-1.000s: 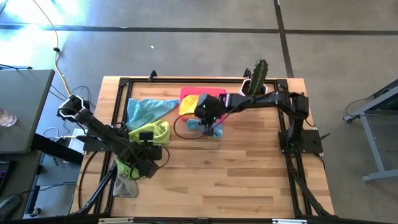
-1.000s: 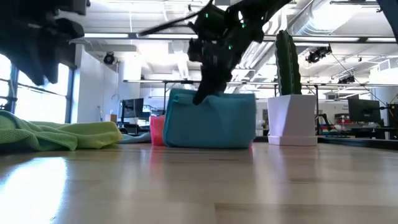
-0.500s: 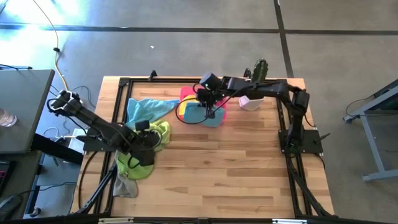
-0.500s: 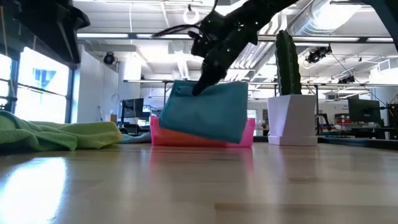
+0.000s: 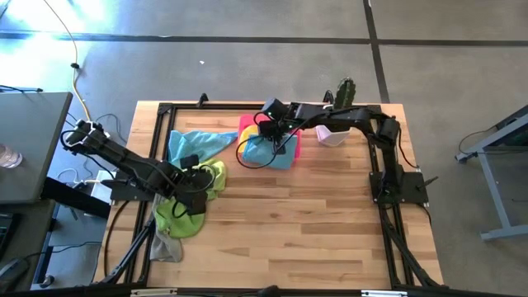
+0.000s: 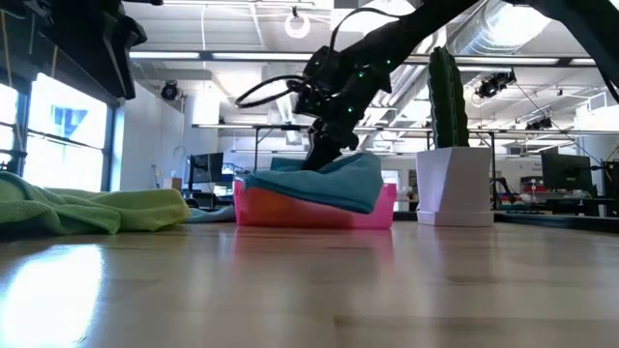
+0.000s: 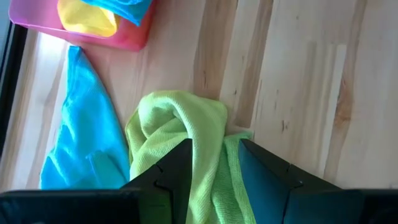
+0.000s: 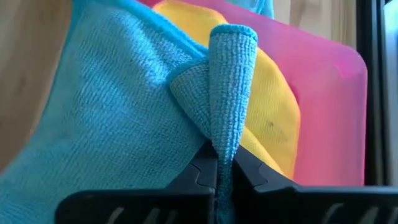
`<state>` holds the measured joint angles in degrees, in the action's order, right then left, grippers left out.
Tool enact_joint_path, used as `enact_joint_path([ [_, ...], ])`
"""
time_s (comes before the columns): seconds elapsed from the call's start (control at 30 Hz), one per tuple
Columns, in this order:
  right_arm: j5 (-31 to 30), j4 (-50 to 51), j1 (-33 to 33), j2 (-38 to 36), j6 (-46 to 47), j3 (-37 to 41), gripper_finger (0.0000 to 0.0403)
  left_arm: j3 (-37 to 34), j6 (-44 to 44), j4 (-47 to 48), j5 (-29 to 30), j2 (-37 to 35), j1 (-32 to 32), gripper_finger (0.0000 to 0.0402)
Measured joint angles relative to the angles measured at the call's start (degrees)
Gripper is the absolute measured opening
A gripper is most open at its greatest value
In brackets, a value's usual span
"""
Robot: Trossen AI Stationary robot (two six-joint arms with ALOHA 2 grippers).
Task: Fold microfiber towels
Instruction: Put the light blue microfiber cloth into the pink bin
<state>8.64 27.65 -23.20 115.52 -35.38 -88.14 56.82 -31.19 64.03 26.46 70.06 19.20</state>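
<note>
**High view first: folded blue towel carried over to the pink tray**

High view: the folded blue towel (image 5: 279, 151) has been carried away from the open table, where it hung a second ago, and is now laid across the near rim of the pink tray (image 5: 247, 124), directly under the right gripper (image 5: 275, 137). A yellow towel (image 5: 247, 146) is seen in the tray just beside that gripper. By that reading, one fold is done and is being stacked. The left gripper (image 5: 192, 186) has been drawn in over the lime green towel (image 5: 191, 198), with an unfolded blue towel (image 5: 194, 144) beyond it and a grey towel (image 5: 167, 247) behind it at the table edge.

Low view: the folded towel, hanging steeply half a second ago, is now draped flat over the tray wall (image 6: 290, 209), one edge spilling past it. The right gripper (image 6: 327, 150) is pressed down close onto the cloth's top.

Left wrist view: the left fingers (image 7: 177, 168) are held apart, with a ridge of lime green towel (image 7: 186, 134) bunched between them; nothing is yet clamped.

Right wrist view: the right fingers (image 8: 202, 168) are closed together on a pinched ridge of blue towel (image 8: 231, 81), with the yellow towel (image 8: 273, 124) lying just past it inside the tray (image 8: 329, 124). Release is judged to be next.
</note>
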Motion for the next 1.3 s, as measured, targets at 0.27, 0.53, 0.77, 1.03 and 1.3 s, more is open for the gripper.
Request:
enact_joint_path([
  [0.27, -3.65, -2.96, -0.04, 0.04, -7.55, 0.00, 0.0000, 0.00, 1.41, 0.00, 1.12, 0.00, -0.87, 0.0122],
  [0.53, -4.23, -3.49, -0.31, 0.07, -11.14, -2.07, 0.0000, -0.02, 1.43, 0.07, 1.22, 0.00, -0.87, 0.0122],
  [0.77, -4.14, -3.54, -2.06, 0.07, -16.28, -4.62, 0.0000, -0.02, 1.43, 0.24, 1.22, 0.00, -0.87, 0.0122],
  [1.03, -4.49, -3.58, -4.18, 0.07, -19.17, -4.74, 0.0000, -0.02, 1.43, 0.24, 1.22, 0.00, -0.87, 0.0122],
  [1.3, -4.50, -1.93, -4.24, 0.04, -20.43, -7.27, 0.0000, -0.02, 1.43, 0.24, 1.22, 0.02, -0.87, 0.0122],
])
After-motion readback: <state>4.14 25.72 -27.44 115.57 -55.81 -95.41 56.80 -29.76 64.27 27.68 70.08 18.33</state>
